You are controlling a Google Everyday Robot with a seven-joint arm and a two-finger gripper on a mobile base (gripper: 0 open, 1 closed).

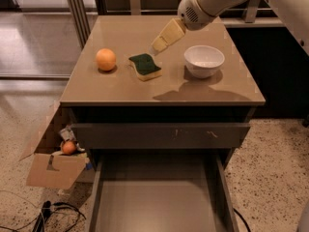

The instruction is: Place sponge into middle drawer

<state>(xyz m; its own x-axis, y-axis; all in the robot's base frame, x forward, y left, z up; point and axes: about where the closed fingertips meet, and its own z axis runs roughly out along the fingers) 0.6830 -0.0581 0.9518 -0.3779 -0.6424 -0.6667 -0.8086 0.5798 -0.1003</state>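
The sponge (145, 65), pale yellow foam with a dark green top, lies on the tan cabinet top (120, 88) near its middle. My gripper (159, 45), with pale yellow fingers, hangs above the cabinet top just up and right of the sponge, pointing down-left at it and apart from it. The middle drawer (157, 202) stands pulled out below, with a plain grey floor and nothing in it.
A round orange (105, 59) sits left of the sponge. A white bowl (203, 60) sits right of it. A shut drawer front with small white scratches (193, 133) is above the open drawer. A cardboard box (53, 166) with clutter stands on the floor at left.
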